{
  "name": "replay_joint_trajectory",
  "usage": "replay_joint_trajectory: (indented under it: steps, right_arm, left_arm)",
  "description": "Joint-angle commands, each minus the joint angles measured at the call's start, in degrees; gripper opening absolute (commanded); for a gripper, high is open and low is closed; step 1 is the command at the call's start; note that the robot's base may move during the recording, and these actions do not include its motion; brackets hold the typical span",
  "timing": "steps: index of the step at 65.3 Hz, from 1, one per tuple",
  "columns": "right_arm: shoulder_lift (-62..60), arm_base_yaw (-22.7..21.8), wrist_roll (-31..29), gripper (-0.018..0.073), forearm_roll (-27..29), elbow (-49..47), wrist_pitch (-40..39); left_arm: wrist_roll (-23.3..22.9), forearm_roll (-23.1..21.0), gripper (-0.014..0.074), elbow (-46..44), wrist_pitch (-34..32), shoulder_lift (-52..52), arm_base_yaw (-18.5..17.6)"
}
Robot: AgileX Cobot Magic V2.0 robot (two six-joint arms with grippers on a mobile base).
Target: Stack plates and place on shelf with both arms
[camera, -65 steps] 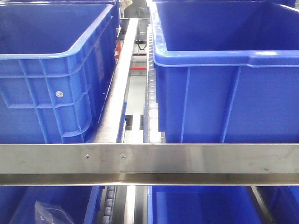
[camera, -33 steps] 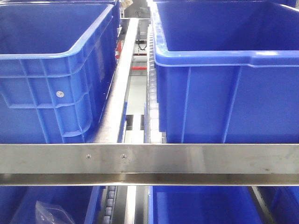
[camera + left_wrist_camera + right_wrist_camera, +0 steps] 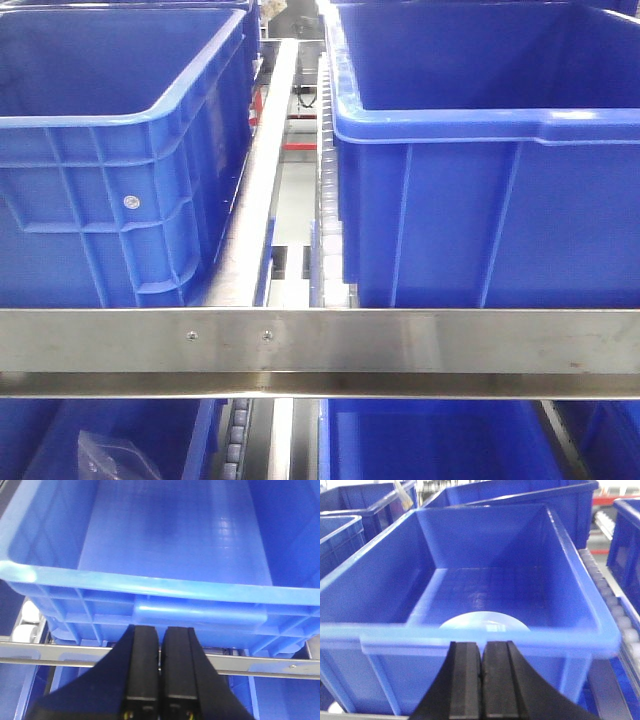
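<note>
From where I stand, little looks done: only 1 plate (image 3: 484, 621) shows, lying flat in the right crate (image 3: 470, 580) near its 6 o'clock wall. No stack is visible. The left crate (image 3: 165, 545) looks bare inside. Both the left gripper (image 3: 160, 680) and right gripper (image 3: 481, 680) are pinched together, holding nothing, facing the shelf (image 3: 320, 340).
</note>
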Motion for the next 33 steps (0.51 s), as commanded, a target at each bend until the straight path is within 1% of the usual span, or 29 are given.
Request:
replay_joint_trajectory:
  steps: [1,5,8,10,14,33]
  right_arm:
    - [-4.1,-0.3,-0.3,0.0057,-0.1,1.7,-5.4]
    - [-7.6,-0.3,-0.3,0.0057,-0.1,4.7,-5.4]
    - [-7.3,-0.4,-0.2,0.0057,0.0,6.0,-6.7]
    - [-7.3,-0.4,-0.1,0.0057,0.4,5.8,-4.8]
    - [-7.4,-0.4,0.2,0.0057,0.5,5.8,-4.2]
    - [-7.4,-0.4,0.2,0.0057,0.5,5.8,-4.6]
  left_arm:
    - [-0.3,0.0,0.0085,-1.6,-4.3,-0.1,-0.5]
    - [-0.3,0.0,0.0085,-1.6,-4.3,-0.1,-0.5]
    - [-0.3,0.0,0.0085,-1.6,-4.4,-0.1,-0.5]
    - [-0.3,0.0,0.0085,-1.6,-4.3,-0.1,-0.5]
    - [-0.3,0.0,0.0085,-1.6,-4.5,-0.1,-0.5]
    - [-0.3,0.0,0.0085,-1.6,-4.5,-0.1,-0.5]
